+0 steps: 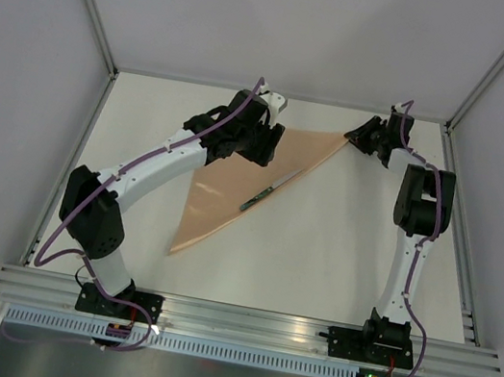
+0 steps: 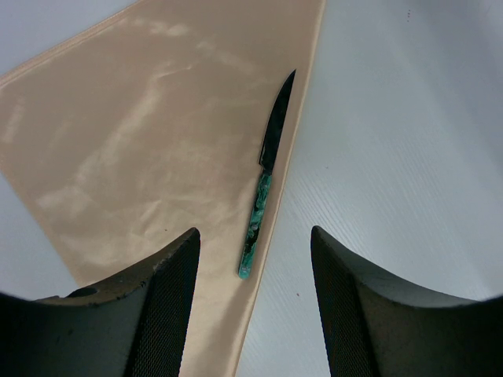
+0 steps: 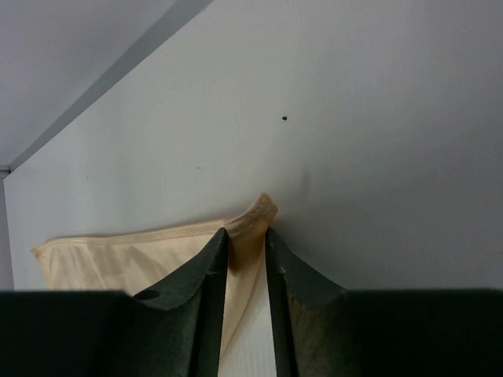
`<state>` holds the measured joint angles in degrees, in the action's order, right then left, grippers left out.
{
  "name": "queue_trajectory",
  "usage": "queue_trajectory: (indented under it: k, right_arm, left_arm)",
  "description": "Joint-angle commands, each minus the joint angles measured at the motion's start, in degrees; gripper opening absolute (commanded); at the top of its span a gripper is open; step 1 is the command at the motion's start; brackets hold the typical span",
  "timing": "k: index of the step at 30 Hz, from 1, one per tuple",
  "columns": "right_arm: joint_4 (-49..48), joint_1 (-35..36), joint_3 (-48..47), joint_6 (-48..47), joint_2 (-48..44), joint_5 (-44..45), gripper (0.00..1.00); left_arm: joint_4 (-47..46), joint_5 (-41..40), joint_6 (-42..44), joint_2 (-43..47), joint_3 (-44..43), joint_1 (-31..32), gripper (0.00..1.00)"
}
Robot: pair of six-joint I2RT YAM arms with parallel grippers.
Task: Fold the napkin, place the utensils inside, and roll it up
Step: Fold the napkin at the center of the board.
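1. peach-orange napkin [image 1: 244, 177] lies on the white worktop [image 1: 340, 243], folded into a triangle, with one tip at the far right and another toward the near left.
2. one utensil shows: a knife [image 2: 263, 181] with a mottled green handle and a dark-looking blade. it rests on the cloth just inside the long right-hand edge and runs along it.
3. left claw [image 2: 255, 236] hangs released over the napkin, fingers spread wide. in its wrist view the knife's handle end shows between them.
4. right claw [image 3: 247, 232] is clenched on the napkin's far right tip, the fabric bunched between its fingers.
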<state>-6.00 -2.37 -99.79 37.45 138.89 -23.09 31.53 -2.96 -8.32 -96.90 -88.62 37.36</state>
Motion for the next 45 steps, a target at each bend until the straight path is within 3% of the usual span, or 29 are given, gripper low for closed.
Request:
queue_trajectory:
  k: [1, 13, 23, 31, 45]
  right_arm:
    - [-1.29, 0.35, 0.29, 0.87, 0.95, -0.81, 0.30]
    - [-5.07, 2.02, 2.75, -4.14, -5.72, -1.34, 0.08]
    - [-7.80, 4.83, 6.71, -7.92, -13.81, -0.64, 0.07]
    - [-8.85, 7.90, 12.33, -12.57, -21.64, -3.18, 0.07]
    - [-4.02, 24.07, 24.02, -31.38, -32.36, -2.84, 0.07]
  left_arm:
    - [-1.47, -0.55, -1.79, 0.93, 0.20, 0.16, 0.64]
    - [-2.88, -0.82, -2.84, 1.01, 0.11, 0.16, 0.64]
    - [-3.23, -3.45, -5.30, 4.17, -0.15, 0.16, 0.64]
    - [-3.14, -9.95, -11.27, 12.42, 0.99, -0.27, 0.66]
    - [-2.61, -9.69, -16.38, 25.88, 5.47, -0.45, 0.68]
